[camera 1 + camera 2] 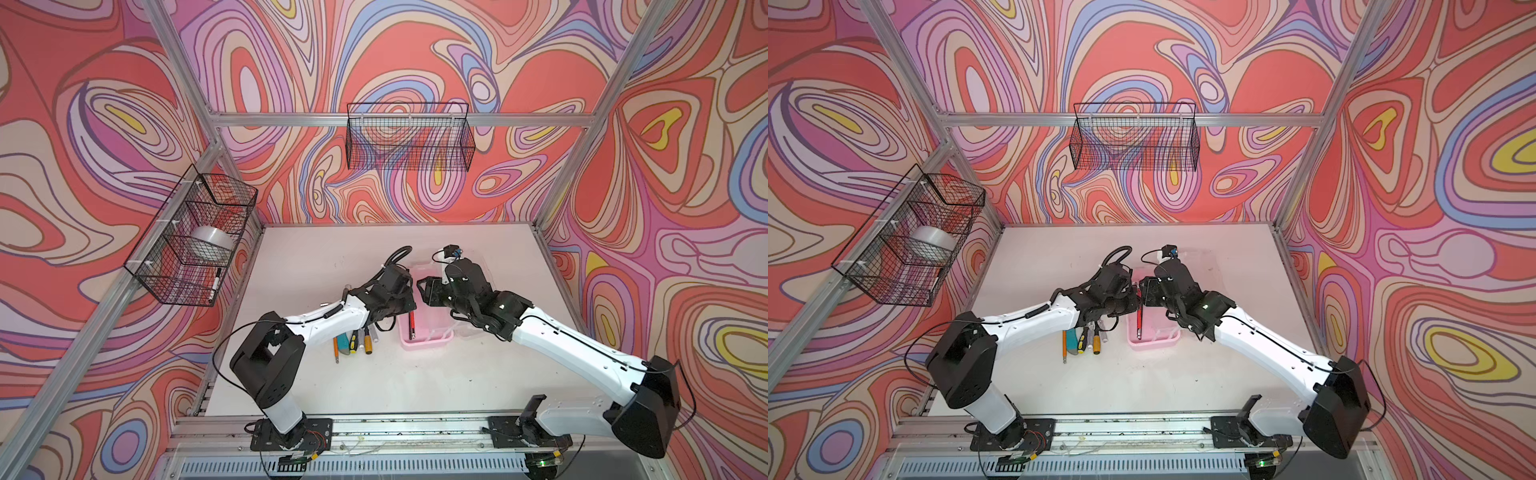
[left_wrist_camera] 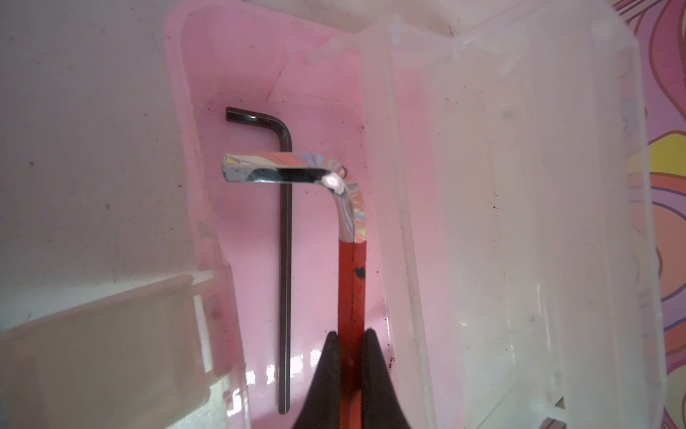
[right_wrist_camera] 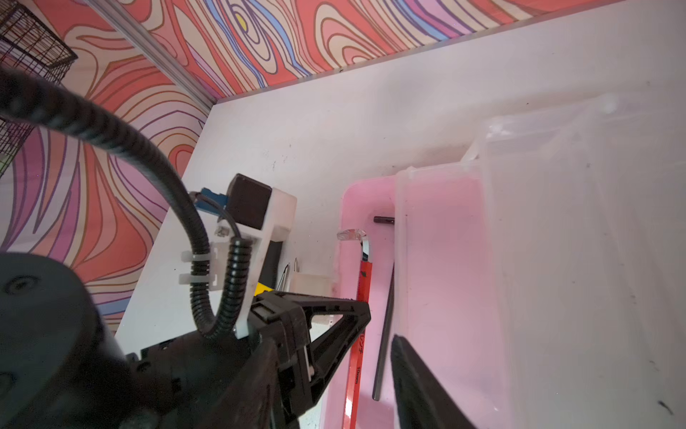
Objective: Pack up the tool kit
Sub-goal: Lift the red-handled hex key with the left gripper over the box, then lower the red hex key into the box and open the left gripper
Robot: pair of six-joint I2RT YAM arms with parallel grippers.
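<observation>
Right in the middle of the white table (image 1: 415, 395) sits the tool kit, its pink base (image 1: 424, 341) open and its clear lid (image 2: 519, 185) swung up along the side toward the right arm. The left gripper (image 2: 351, 333) is pinched tight on the red sleeve of a red-handled hex key (image 2: 352, 267), both black fingers (image 2: 326, 371) pressed against the shaft. That key sits within the base's outline, its chrome bend pointing away from the gripper. In the left wrist view its short arm crosses over the long shaft of a black hex key (image 2: 285, 260) that lies flat on the pink floor. Whether the two keys touch, I cannot tell. A white handle (image 2: 111, 334) juts from the base's outer wall on the side away from the lid.

The right gripper (image 1: 429, 291) hovers over the case, just beside the left one. Both of its fingers (image 3: 412, 371) show, and its jaws are apart with nothing held between them.

On the table just left of the case, partly under the left arm, the other tools lie in a loose row: an orange rod (image 1: 335, 348), a teal knife (image 1: 343, 340), a yellow-black knife (image 1: 353, 341) and a yellow-handled screwdriver (image 1: 368, 345).
</observation>
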